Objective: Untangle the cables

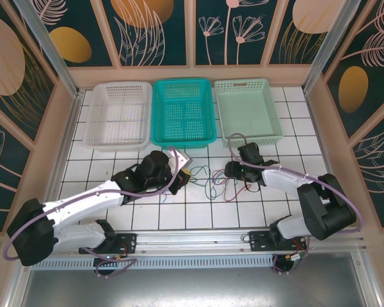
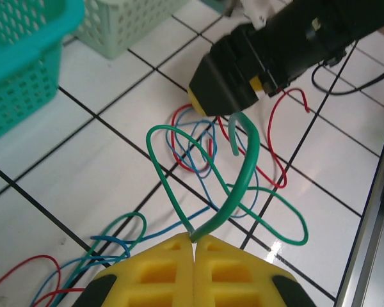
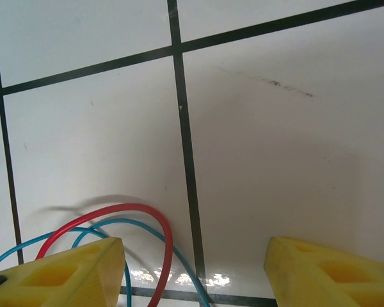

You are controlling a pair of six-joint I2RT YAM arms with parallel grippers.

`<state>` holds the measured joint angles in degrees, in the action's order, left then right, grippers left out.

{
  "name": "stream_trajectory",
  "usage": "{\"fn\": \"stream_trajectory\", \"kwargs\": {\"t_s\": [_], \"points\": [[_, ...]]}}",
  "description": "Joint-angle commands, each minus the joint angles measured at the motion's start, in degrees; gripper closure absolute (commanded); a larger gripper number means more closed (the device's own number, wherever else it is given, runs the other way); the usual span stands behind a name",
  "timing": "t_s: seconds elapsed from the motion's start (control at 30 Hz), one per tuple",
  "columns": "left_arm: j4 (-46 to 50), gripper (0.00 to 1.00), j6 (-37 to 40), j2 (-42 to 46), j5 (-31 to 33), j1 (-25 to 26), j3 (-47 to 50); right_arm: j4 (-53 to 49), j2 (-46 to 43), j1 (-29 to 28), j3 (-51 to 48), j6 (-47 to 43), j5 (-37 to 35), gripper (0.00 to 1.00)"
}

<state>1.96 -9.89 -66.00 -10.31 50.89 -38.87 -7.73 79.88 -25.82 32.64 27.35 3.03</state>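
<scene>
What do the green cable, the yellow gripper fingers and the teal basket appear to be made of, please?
Green cable: likely plastic-insulated wire, smooth and slightly glossy, forming springy loops. Yellow fingers: probably moulded or printed plastic, matte, with recessed pockets. Teal basket: seemingly rigid moulded plastic, judging by its perforated wall.

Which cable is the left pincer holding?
The green cable: it is pinched in the shut left pincer and arches above the tiles, while the red cable and blue cable lie loose.

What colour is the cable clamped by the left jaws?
It is a green cable, clearest in the left wrist view.
</scene>
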Motion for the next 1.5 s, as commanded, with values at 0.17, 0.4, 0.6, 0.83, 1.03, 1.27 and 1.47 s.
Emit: {"fn": "stream_trajectory", "kwargs": {"t_s": [0.17, 0.4, 0.6, 0.83, 1.03, 1.27, 1.47], "points": [[-1.39, 0.97, 1.1, 4.35, 5.4, -0.38, -2.04, -1.13, -11.82, 0.87, -1.09, -1.34, -6.95, 0.35], [-4.37, 0.97, 6.56, 3.15, 11.41, -0.36, -4.55, -7.2, -26.46, 0.93, -0.03, -0.6, -9.09, 0.33], [-13.27, 0.98, 9.47, 4.03, 12.5, -0.4, -3.17, -5.37, -19.74, 1.02, 3.88, 6.51, 7.15, 0.33], [-14.66, 0.97, 13.09, 3.12, 11.93, -0.41, -3.75, -2.49, -16.84, 0.6, 7.26, 7.17, 15.45, 0.33], [-14.88, 0.98, 14.83, 1.49, 14.36, -0.38, -4.19, -3.14, -18.75, 0.69, 6.64, 7.55, 15.88, 0.34], [-14.79, 0.98, 16.87, -0.31, 15.66, -0.4, -5.23, -0.71, -18.81, 0.51, 5.68, 8.02, 19.55, 0.34], [-16.77, 0.98, 16.33, -0.45, 14.61, -0.36, -5.07, 0.91, -17.37, 0.34, 4.91, 8.04, 21.46, 0.35]]}}
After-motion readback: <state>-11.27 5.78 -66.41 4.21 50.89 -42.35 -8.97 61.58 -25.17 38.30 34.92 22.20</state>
